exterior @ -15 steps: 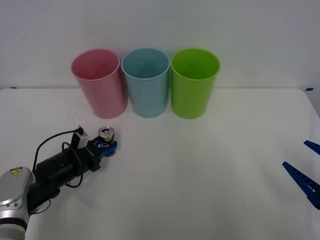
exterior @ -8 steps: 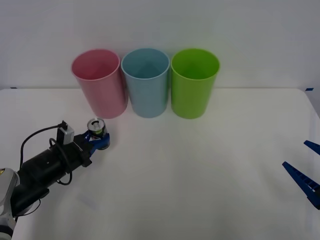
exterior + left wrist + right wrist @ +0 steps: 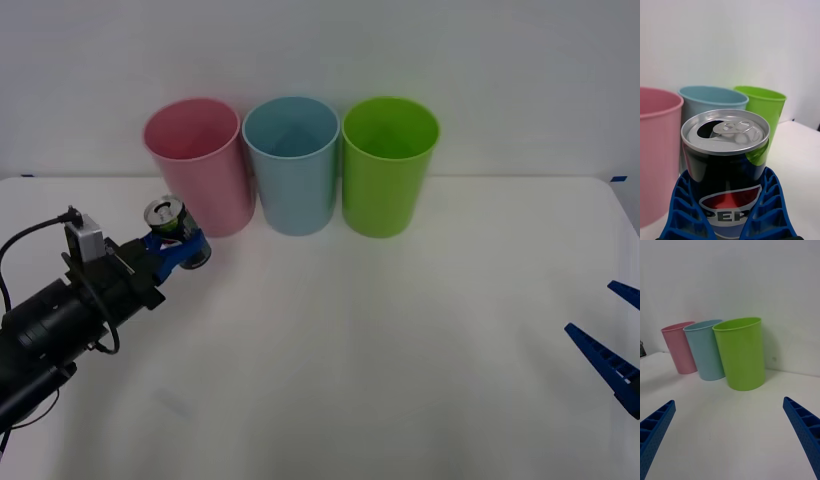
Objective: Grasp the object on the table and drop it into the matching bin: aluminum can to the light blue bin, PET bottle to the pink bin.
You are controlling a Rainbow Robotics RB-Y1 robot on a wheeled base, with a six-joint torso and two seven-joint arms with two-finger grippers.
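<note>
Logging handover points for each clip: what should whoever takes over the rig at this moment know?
Left gripper: jaws shut on the aluminum can, held upright above the table, in front of the pink bin.
Right gripper: open, parked low at the table's right edge.
Light blue bin stands between the pink bin and the lime green bin.
Done: can grasped.
Left: carry it over the light blue bin and release.

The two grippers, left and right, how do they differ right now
The left gripper is shut on the aluminum can near the pink bin; the right gripper is open, holding nothing, parked at the table's right edge. Both have blue ribbed fingers.
</note>
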